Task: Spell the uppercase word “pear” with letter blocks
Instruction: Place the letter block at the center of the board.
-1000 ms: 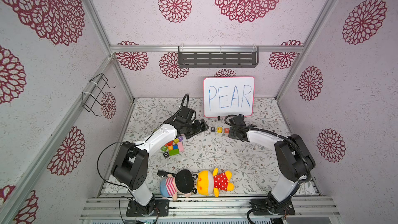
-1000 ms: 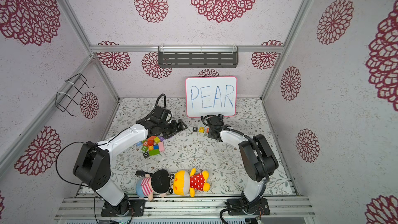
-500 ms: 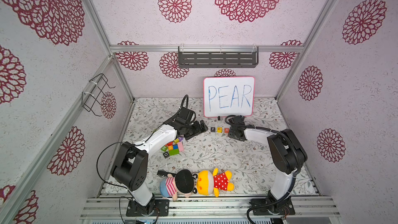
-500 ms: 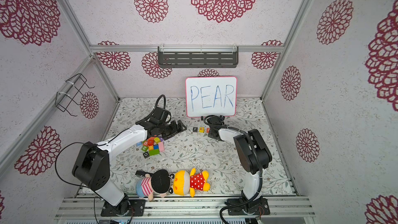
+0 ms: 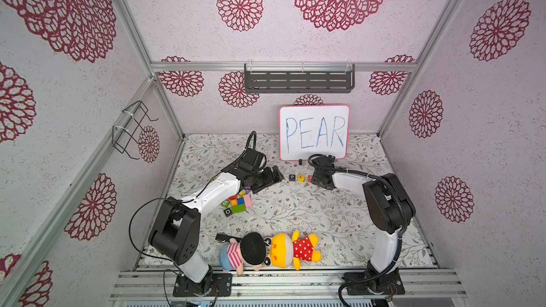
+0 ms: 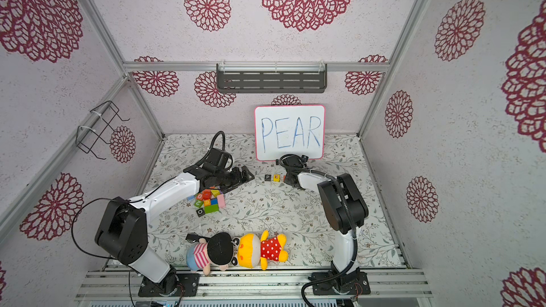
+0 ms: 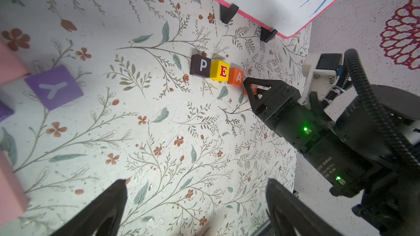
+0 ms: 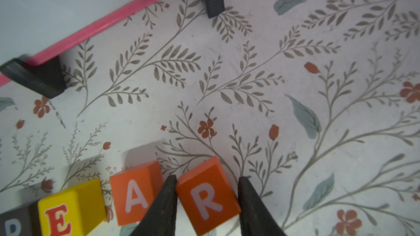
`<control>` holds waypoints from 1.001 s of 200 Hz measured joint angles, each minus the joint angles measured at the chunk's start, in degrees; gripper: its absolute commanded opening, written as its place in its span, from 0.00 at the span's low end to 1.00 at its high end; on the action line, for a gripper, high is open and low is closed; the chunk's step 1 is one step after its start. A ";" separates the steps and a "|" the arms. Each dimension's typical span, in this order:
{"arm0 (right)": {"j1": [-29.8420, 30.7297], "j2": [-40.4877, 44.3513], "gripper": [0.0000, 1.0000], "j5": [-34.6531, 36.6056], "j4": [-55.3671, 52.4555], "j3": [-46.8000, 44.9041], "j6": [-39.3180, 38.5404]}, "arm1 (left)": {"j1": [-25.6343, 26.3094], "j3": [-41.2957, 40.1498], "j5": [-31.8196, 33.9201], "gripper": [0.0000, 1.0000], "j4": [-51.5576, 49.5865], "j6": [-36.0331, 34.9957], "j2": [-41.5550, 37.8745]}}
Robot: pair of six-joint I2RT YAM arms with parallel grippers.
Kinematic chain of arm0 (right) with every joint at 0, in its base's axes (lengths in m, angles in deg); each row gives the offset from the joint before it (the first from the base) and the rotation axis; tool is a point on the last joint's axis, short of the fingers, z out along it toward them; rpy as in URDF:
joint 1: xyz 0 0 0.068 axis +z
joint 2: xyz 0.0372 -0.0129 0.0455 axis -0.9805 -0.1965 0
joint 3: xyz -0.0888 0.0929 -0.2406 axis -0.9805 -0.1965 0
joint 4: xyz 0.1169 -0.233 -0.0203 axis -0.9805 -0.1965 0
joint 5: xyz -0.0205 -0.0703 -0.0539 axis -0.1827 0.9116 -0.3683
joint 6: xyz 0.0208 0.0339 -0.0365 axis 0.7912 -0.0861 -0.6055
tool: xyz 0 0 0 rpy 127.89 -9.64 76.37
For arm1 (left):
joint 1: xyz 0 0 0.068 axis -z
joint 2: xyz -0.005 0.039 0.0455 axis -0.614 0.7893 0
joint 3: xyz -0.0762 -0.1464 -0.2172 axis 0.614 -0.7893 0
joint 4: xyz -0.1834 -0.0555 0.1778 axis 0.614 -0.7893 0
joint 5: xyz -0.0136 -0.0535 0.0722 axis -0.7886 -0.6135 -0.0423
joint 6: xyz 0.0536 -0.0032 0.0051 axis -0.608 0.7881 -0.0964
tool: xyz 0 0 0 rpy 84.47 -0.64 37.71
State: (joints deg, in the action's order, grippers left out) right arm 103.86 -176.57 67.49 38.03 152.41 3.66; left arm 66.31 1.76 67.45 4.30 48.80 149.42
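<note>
Top view: right gripper (image 5: 315, 178) sits at the end of the row P (image 5: 292, 176), E (image 5: 301, 177), A (image 5: 309, 177), touching or just beside A. Left gripper (image 5: 278, 174) lies near P, at the opposite end, apart from it

Left wrist view: left jaws stand wide open and empty, with the row ahead of them, well apart

Right wrist view: right gripper is closed on R (image 8: 208, 197), its fingers (image 8: 168, 200) pressed against two opposite sides. A lies just beside one finger, outside the grip, with E and P beyond
</note>
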 measured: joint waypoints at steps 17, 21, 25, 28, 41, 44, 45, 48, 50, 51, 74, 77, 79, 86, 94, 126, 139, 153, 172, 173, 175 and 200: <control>0.00 -0.15 0.20 0.39 -0.68 0.13 0.83 | -0.11 -0.31 0.04 0.98 0.00 0.00 -0.42; -0.02 -0.15 0.20 0.57 -0.79 0.15 1.14 | -0.13 -0.37 0.07 0.98 -0.02 0.00 -0.48; -0.02 -0.15 0.20 0.76 -0.94 0.17 1.31 | -0.13 -0.44 0.09 0.98 0.00 0.00 -0.57; -0.02 -0.15 0.20 1.01 -1.11 0.24 1.60 | -0.13 -0.48 0.13 0.98 0.02 -0.02 -0.63; -0.09 -0.17 0.20 1.57 -1.79 0.52 2.43 | -0.15 -0.70 0.22 0.98 0.02 0.00 -0.85; -0.09 -0.17 0.20 1.70 -1.95 0.61 2.60 | -0.17 -0.76 0.24 0.98 0.04 0.00 -0.92; -0.09 -0.17 0.20 1.73 -1.99 0.63 2.71 | -0.17 -0.79 0.24 0.98 0.02 0.00 -0.94; -0.11 -0.20 0.20 1.88 -2.21 0.79 2.91 | -0.17 -0.87 0.24 0.98 0.04 0.00 -0.96; -0.11 -0.20 0.20 1.92 -2.29 0.85 2.97 | -0.20 -0.94 0.24 0.98 0.02 -0.02 -0.98; -0.13 -0.22 0.20 1.97 -2.36 0.92 3.10 | -0.20 -0.96 0.26 0.98 0.02 -0.02 -1.01; -0.26 -0.61 0.22 2.73 -2.99 1.92 4.42 | -0.24 -1.68 0.63 0.98 0.02 0.00 -1.40; -0.26 -0.68 0.22 2.75 -3.04 1.97 4.66 | -0.24 -1.79 0.68 0.98 0.00 0.00 -1.49; -0.28 -0.70 0.22 2.75 -3.06 1.99 4.81 | -0.24 -1.86 0.72 0.98 0.00 0.00 -1.51; -0.35 -0.81 0.22 2.78 -3.21 2.08 5.22 | -0.26 -2.01 0.85 0.98 0.00 0.00 -1.62; -0.44 -0.96 0.22 2.78 -3.43 2.12 5.86 | -0.26 -2.16 0.92 0.98 0.02 0.00 -1.68; -0.76 -2.54 0.22 2.97 -5.70 4.33 7.82 | -0.33 -2.40 1.07 0.98 0.24 0.00 -1.77; -0.79 -3.13 0.23 2.99 -6.25 5.25 8.44 | -0.37 -2.82 1.07 0.98 0.48 0.00 -1.86; -0.79 -3.58 0.23 3.04 -6.80 6.01 8.96 | -0.42 -3.23 1.07 0.98 0.44 0.00 -1.88; -0.79 -3.85 0.23 2.99 -7.37 6.56 9.31 | -0.46 -3.50 1.07 0.98 0.48 0.00 -1.92; -0.79 -3.85 0.23 2.99 -7.41 6.58 9.31 | -0.46 -3.50 1.07 0.98 0.48 0.00 -1.95; -0.79 -3.85 0.23 2.99 -7.43 6.58 9.33 | -0.46 -3.50 1.07 0.98 0.46 0.00 -1.95; -0.79 -3.91 0.26 2.97 -7.89 6.84 9.33 | -0.48 -3.58 1.05 0.98 0.48 0.00 -2.47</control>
State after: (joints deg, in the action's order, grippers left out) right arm 103.07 -180.48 70.46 30.14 159.25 13.00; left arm 65.83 -1.83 68.50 4.78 48.80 146.95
